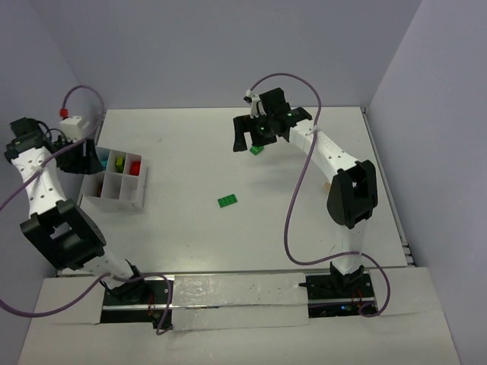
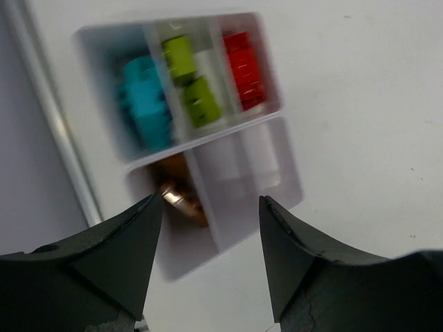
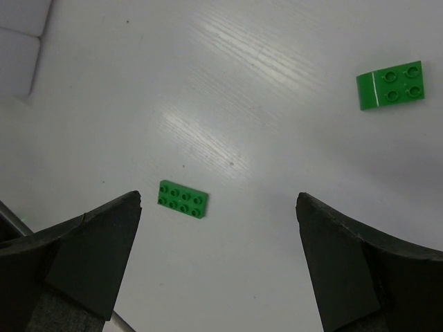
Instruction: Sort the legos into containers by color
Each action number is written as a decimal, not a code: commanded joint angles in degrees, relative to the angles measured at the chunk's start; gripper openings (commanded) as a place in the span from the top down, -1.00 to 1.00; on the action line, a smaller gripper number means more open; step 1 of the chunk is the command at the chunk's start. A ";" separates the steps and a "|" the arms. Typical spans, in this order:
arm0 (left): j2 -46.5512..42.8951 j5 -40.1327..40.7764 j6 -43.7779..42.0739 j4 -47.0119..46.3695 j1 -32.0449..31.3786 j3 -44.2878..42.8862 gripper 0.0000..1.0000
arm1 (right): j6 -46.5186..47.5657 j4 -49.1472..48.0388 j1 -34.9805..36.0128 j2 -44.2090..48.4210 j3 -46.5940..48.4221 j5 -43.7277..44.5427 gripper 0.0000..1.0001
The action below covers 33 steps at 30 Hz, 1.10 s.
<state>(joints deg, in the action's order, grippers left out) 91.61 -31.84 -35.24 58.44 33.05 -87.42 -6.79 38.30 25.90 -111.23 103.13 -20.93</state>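
Green pieces and a tan one lie loose on the white table (image 1: 190, 243). One green brick (image 1: 227, 201) sits mid-table, well apart from the box, and a second green brick (image 1: 257, 150) lies just beneath the right gripper (image 3: 218, 256). The right wrist view shows that gripper's fingers spread wide and holding nothing, with both green pieces on the table beyond them.

The left wrist view looks into the six-cell box (image 2: 259, 159). It holds a blue brick (image 2: 145, 104) in a corner cell, two yellow-green bricks (image 2: 181, 55) in the next, a red brick (image 2: 246, 66) in the third and an orange brick (image 2: 181, 197) under the blue. From overhead blue, yellow-green, red and a bit of the orange show. The left gripper (image 2: 211, 242) hangs over the box, fingers apart and empty. A purple cable (image 1: 293, 205) loops beside the right arm.
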 commanded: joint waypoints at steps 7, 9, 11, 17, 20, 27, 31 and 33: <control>-4.62 3.14 9.64 -9.00 -38.64 8.31 -0.34 | -0.02 -0.75 -7.91 0.01 -5.58 4.25 -1.00; -1.27 4.88 12.25 -10.91 -46.02 7.44 -0.34 | 0.05 -0.80 -10.55 0.94 -6.88 4.14 -1.00; 1.96 6.46 13.81 -11.17 -52.05 5.45 -0.34 | 0.31 -0.86 -12.31 2.02 -8.44 4.22 -1.00; 17.86 10.34 12.53 -1.14 -63.25 -9.38 -0.33 | 1.47 -0.88 -19.23 4.68 -12.46 3.56 -0.99; 24.18 12.58 12.99 1.99 -66.36 -14.41 -0.34 | 2.08 -0.95 -22.41 5.61 -13.76 2.84 -1.00; 32.14 18.08 14.41 4.65 -71.29 -21.32 -0.38 | 2.50 -1.21 -25.46 6.64 -15.52 0.92 -1.00; 35.38 19.12 14.24 6.14 -73.18 -21.51 -0.38 | 2.90 -1.21 -27.38 6.77 -16.16 0.36 -1.00; 36.00 19.82 14.67 5.92 -73.53 -21.15 -0.38 | 2.92 -1.21 -27.55 6.97 -16.36 0.30 -1.00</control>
<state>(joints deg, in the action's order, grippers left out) 125.93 -14.51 -21.51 61.42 -39.48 -106.94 -4.84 38.01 -0.80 -107.18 87.62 -19.51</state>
